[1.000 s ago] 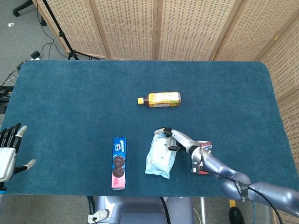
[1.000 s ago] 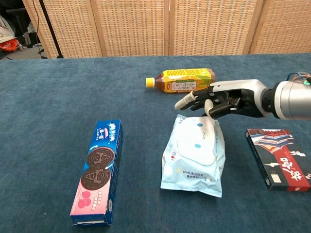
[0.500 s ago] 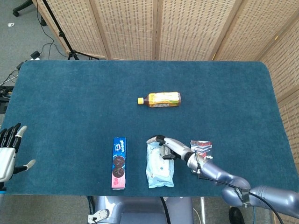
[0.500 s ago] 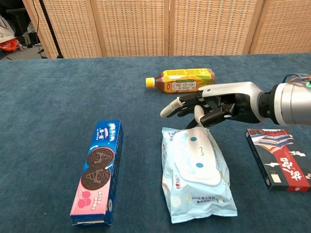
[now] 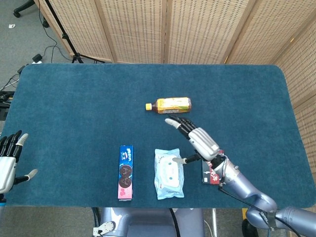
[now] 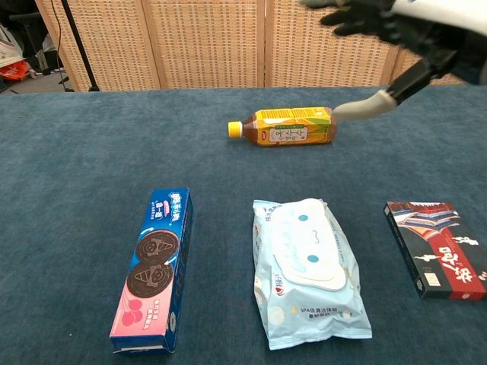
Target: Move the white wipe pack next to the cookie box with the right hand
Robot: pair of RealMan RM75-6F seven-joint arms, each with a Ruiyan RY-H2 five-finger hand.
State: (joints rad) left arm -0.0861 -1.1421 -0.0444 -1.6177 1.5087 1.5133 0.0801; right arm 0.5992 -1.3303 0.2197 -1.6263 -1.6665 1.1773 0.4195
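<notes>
White soft-plastic wipe pack flat on blue carpeted surface, at 3 o'clock of blue cookie box, right hand raised above, fingers spread, holding nothing, left hand spread at surface edge.

The right hand is raised above the table, its fingers spread apart and holding nothing. The left hand stays raised at the left edge, fingers apart.

wipe pack lies between cookie box and card box.
</notes>
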